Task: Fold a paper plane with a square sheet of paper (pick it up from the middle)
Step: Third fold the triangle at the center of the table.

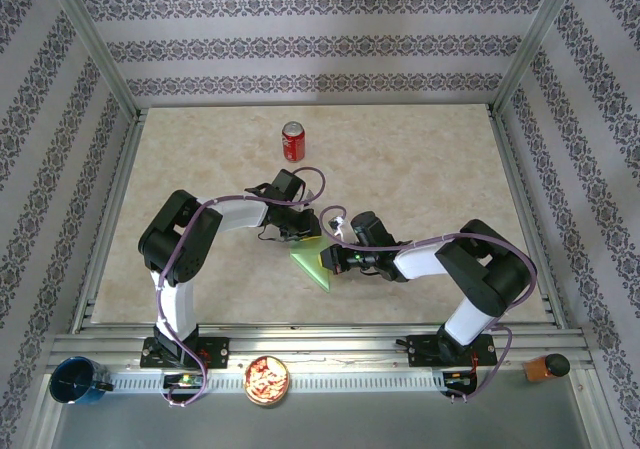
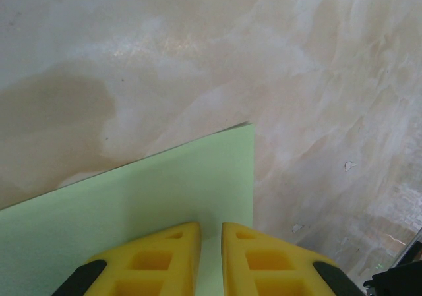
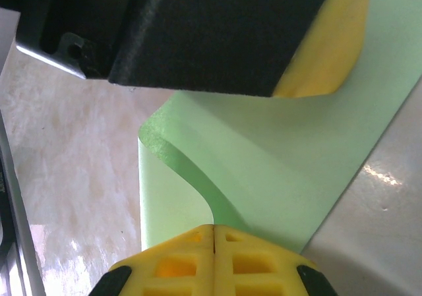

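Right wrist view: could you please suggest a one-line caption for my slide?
Right gripper shut on a curled edge of the green paper, over the marbled table.

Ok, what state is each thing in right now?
sheet of paper: bent in a curl between the grippers
left gripper: nearly closed over the sheet, grip unclear
right gripper: shut on the sheet's curled edge
soda can: upright, untouched

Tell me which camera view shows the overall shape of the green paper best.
The top external view: there the green paper shows most of its triangular outline. The left wrist view shows one flat corner of it; the right wrist view shows a curled fold close up.
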You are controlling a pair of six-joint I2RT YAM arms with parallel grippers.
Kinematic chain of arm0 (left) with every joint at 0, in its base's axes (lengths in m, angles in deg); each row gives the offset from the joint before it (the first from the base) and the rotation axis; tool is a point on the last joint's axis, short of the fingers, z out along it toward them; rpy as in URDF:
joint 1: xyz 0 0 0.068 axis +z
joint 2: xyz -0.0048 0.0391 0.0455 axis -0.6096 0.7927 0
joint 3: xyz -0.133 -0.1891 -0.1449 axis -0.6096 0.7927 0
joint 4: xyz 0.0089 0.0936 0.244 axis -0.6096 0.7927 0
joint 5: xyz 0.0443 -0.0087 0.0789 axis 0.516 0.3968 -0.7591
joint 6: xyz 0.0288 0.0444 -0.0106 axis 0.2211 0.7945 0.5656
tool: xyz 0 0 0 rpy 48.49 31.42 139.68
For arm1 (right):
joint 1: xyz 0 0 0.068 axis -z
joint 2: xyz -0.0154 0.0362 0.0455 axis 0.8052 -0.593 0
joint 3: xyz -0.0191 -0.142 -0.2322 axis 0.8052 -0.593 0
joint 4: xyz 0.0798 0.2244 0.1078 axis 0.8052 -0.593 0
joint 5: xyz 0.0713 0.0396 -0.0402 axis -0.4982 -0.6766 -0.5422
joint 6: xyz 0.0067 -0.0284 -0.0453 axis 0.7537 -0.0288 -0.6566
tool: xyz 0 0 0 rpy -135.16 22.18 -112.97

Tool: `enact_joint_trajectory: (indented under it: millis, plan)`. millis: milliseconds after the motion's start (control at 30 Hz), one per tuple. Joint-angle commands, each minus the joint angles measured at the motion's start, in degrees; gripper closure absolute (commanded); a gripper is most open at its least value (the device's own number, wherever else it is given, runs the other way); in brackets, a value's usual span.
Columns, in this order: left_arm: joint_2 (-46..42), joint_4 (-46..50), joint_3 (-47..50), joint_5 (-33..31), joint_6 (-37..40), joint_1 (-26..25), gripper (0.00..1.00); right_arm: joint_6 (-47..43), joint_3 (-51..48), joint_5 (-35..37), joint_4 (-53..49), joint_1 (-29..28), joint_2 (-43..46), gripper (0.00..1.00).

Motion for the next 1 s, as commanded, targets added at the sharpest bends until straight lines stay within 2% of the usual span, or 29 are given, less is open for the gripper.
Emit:
enact_joint_trajectory:
  millis: [0, 967]
  plan:
    - [0.9, 2.9, 2.1, -2.9, 0.6, 0.4, 0.82, 0.4, 1.2, -1.5, 1.0, 0.5, -0.9, 1.0]
    - [1.0, 2.9, 1.8, -2.7, 0.3, 0.4, 0.82, 0.0, 1.8, 0.9, -1.8, 0.4, -0.6, 1.0]
